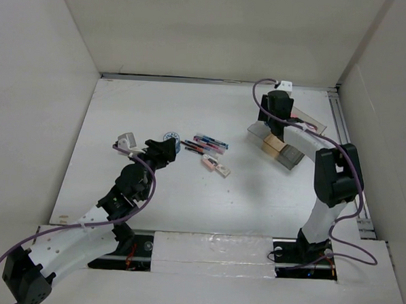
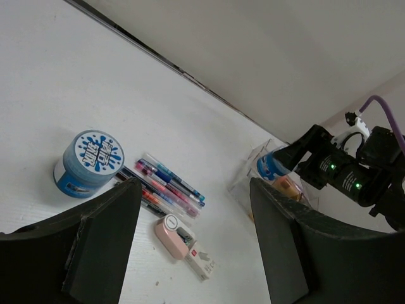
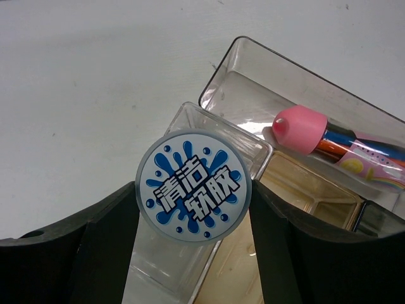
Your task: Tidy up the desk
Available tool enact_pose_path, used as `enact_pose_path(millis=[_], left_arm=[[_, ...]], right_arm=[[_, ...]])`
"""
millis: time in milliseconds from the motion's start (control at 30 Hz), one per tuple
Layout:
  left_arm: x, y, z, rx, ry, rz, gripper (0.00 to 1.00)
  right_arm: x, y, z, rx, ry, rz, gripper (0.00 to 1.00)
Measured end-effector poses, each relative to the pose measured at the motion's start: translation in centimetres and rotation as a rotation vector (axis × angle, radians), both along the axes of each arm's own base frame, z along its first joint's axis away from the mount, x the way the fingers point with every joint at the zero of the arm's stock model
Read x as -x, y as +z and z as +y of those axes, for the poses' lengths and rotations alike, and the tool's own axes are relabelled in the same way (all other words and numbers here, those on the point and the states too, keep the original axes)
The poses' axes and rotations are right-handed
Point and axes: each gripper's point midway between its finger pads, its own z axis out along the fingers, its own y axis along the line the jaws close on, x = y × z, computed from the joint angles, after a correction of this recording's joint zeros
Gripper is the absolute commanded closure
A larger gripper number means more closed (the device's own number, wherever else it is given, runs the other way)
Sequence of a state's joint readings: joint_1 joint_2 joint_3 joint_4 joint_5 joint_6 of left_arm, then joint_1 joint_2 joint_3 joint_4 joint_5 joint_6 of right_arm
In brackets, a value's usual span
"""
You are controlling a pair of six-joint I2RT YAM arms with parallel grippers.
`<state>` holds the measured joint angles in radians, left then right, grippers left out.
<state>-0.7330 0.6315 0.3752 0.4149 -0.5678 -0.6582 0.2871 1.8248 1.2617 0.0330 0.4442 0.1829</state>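
Observation:
The white desk (image 1: 157, 109) bears a blue round tub (image 1: 170, 137), several pens (image 1: 207, 144) and a pink correction tape (image 1: 209, 162) beside a small white box (image 1: 222, 171). My left gripper (image 1: 165, 150) is open and empty, just near of that tub (image 2: 88, 161), with the pens (image 2: 168, 183) and pink tape (image 2: 172, 235) ahead of its fingers. My right gripper (image 3: 193, 196) is shut on a second blue tub (image 3: 193, 188) and holds it over the clear compartmented tray (image 3: 234, 60). A pink-capped pen (image 3: 300, 128) lies in the tray.
The tray (image 1: 285, 139) stands at the back right, near the metal rail (image 1: 344, 125). White upright panels close the left, back and right sides. A tan compartment is in the tray.

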Motion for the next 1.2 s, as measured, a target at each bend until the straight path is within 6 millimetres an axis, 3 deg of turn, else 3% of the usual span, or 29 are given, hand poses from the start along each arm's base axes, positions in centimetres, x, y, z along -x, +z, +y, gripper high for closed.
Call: enact_pose_path(millis=[133, 367, 400, 467, 500, 600, 667, 700, 733, 767, 800, 967, 1067, 1200], left_arm=[[0.0, 0.0, -0.1, 0.0, -0.003, 0.0, 0.35], [0.0, 0.0, -0.1, -0.002, -0.003, 0.001, 0.35], [0.0, 0.0, -0.1, -0.002, -0.003, 0.001, 0.35], [0.0, 0.0, 0.0, -0.001, -0.003, 0.0, 0.35], [0.1, 0.1, 0.0, 0.002, -0.003, -0.003, 0.35], [0.2, 0.7, 0.4, 0.024, 0.009, -0.018, 0.36], [0.5, 1.4, 1.0, 0.055, 0.028, -0.038, 0.36], [0.7, 1.6, 1.5, 0.076, 0.041, -0.048, 0.37], [1.0, 1.8, 2.1, 0.103, 0.061, -0.06, 0.36], [1.4, 1.9, 2.8, 0.133, 0.082, -0.075, 0.35], [1.6, 1.7, 3.5, 0.154, 0.104, -0.081, 0.35], [2.9, 1.9, 6.2, 0.274, 0.174, -0.145, 0.3], [2.9, 1.7, 6.4, 0.28, 0.19, -0.14, 0.3], [2.4, 0.7, 6.1, 0.251, 0.197, -0.106, 0.3]], right_arm=[[-0.4, 0.5, 0.2, -0.01, 0.005, 0.002, 0.21], [-0.2, 2.1, 1.5, -0.019, 0.042, -0.03, 0.23], [0.0, 2.7, 2.1, -0.021, 0.054, -0.041, 0.44], [0.5, 4.2, 3.6, -0.027, 0.089, -0.068, 0.74], [0.8, 5.0, 4.6, -0.036, 0.113, -0.085, 0.96], [2.0, 6.7, 9.2, -0.092, 0.241, -0.132, 1.0], [3.3, 6.8, 13.0, -0.127, 0.355, -0.141, 0.92], [4.2, 6.6, 15.3, -0.145, 0.42, -0.138, 0.68], [5.3, 6.2, 17.8, -0.157, 0.484, -0.13, 0.56], [7.6, 5.0, 22.4, -0.161, 0.611, -0.104, 0.32], [7.7, 4.9, 22.6, -0.162, 0.618, -0.102, 0.24], [13.1, 0.7, 33.7, -0.104, 0.896, -0.008, 0.09], [14.7, -1.3, 37.3, -0.055, 0.975, 0.03, 0.05], [14.2, -3.4, 39.1, -0.002, 0.991, 0.07, 0.04]])
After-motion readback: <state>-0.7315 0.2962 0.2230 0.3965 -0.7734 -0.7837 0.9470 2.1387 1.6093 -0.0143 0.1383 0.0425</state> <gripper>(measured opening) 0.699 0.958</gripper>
